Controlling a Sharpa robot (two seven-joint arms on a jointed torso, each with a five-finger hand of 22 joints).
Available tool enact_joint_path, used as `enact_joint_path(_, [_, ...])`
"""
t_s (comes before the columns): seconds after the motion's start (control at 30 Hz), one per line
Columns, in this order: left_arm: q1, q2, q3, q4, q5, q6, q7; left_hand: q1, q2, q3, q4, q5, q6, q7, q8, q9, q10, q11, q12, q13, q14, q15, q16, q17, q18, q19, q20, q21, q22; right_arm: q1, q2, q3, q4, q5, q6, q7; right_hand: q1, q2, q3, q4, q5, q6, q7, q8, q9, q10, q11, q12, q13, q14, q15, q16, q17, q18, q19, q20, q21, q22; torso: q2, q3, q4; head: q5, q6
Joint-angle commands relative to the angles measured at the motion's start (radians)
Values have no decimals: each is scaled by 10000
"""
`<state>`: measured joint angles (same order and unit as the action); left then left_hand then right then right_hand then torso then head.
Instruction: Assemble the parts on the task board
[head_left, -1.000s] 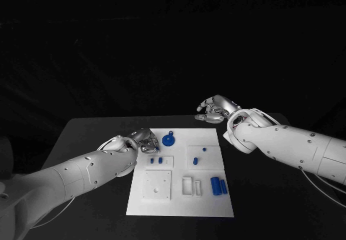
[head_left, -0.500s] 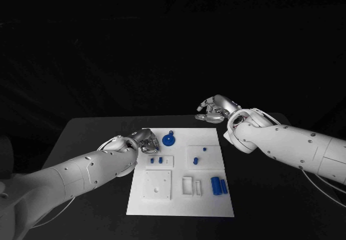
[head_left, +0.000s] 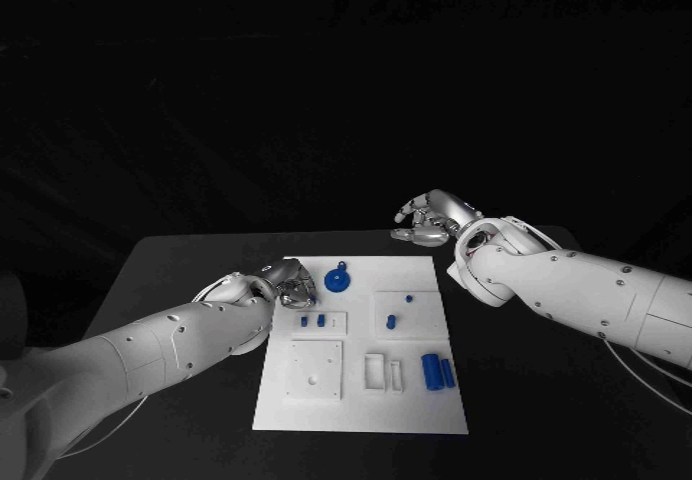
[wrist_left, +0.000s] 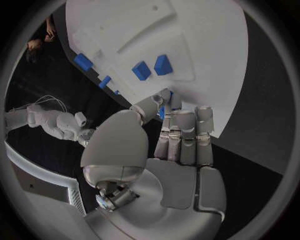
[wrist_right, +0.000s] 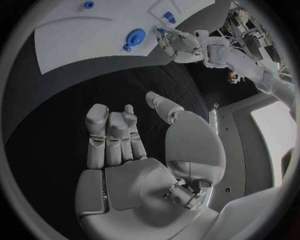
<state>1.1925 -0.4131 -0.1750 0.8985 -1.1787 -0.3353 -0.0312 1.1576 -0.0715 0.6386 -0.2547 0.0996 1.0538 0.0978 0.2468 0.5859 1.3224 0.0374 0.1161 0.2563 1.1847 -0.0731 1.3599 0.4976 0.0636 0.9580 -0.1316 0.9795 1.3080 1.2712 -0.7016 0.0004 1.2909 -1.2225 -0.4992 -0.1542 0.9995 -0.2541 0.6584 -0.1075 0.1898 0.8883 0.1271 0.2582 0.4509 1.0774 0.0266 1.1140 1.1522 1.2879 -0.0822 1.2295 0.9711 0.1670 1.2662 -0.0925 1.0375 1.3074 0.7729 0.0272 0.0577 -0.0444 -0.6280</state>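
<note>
The white task board (head_left: 361, 400) lies in the middle of the table. A round blue part (head_left: 338, 279) with a tab lies near its far edge, also in the right wrist view (wrist_right: 134, 37). My left hand (head_left: 293, 284) hovers just left of that part, at the board's far left edge. Its fingers (wrist_left: 185, 135) are together and the thumb closes toward them, pinching a small blue part (wrist_left: 161, 112). My right hand (head_left: 428, 220) hangs beyond the board's far right corner, fingers (wrist_right: 112, 132) loosely bent, thumb apart, nothing in it.
Two small blue pieces (head_left: 312, 322) stand in a recess at the board's left. Another blue piece (head_left: 391, 322) sits at mid board. Two blue cylinders (head_left: 436, 372) lie at the near right, beside white slots (head_left: 384, 371). A square white plate (head_left: 315, 370) lies at the near left.
</note>
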Motion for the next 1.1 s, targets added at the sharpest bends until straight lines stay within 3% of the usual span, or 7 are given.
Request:
enact_joint_path(0.03, [0, -7, 5, -6, 3, -150, 21, 32, 91, 42, -2, 59, 116, 14, 49, 16, 84, -23, 9, 16, 44, -38, 41, -12, 417, 16, -351, 67, 144, 0, 7, 4, -2, -58, 108, 70, 87, 26, -53, -1, 60, -83, 135, 64, 6, 51, -2, 45, -14, 82, -20, -56, 11, 948, -3, -78, -61, 89, 3, -2, 3, -6, 9])
enact_joint_path(0.23, [-16, -64, 14, 45, 41, -312, 65, 27, 91, 45, -2, 63, 122, 13, 53, 15, 92, -25, 9, 17, 50, -41, 45, -12, 415, 21, -355, 69, 144, -1, 15, 4, -7, -58, 116, 72, 87, 26, -53, -1, 60, -82, 135, 64, 6, 51, -2, 46, -15, 82, -20, -56, 12, 948, -3, -78, -61, 89, 5, -7, 2, -8, 14])
enact_joint_path(0.5, [-18, -203, 36, 146, 878, -785, 421, 16, 84, 52, -1, 74, 137, 8, 64, 13, 117, -33, 9, 21, 74, -49, 60, -11, 412, 40, -366, 77, 142, -2, 14, 4, -16, -58, 114, 72, 88, 28, -53, -2, 60, -82, 135, 65, 6, 51, -2, 47, -16, 82, -20, -57, 12, 948, -2, -78, -62, 90, -1, -6, 4, -11, 20])
enact_joint_path(0.87, [-18, -339, 38, 357, 2671, -732, 1208, -28, 108, 54, 16, 87, 132, 11, 64, 4, 132, -38, -2, 22, 98, -55, 79, -8, 403, 54, -375, 81, 138, -2, 10, 4, -18, -58, 117, 70, 88, 29, -54, -2, 60, -82, 134, 65, 6, 51, -2, 49, -18, 83, -21, -58, 13, 948, -1, -78, -63, 91, 5, 1, 4, -32, 18])
enact_joint_path(1.1, [-18, -277, 28, 311, 2742, -494, 1181, -49, 125, 55, 14, 93, 119, 13, 60, -2, 128, -36, -14, 19, 95, -53, 79, -11, 396, 45, -377, 73, 136, -2, 14, 4, -10, -58, 117, 69, 89, 31, -54, -3, 60, -82, 134, 65, 5, 51, -2, 50, -19, 84, -21, -58, 14, 948, -1, -78, -64, 91, 5, 8, -1, -35, 19])
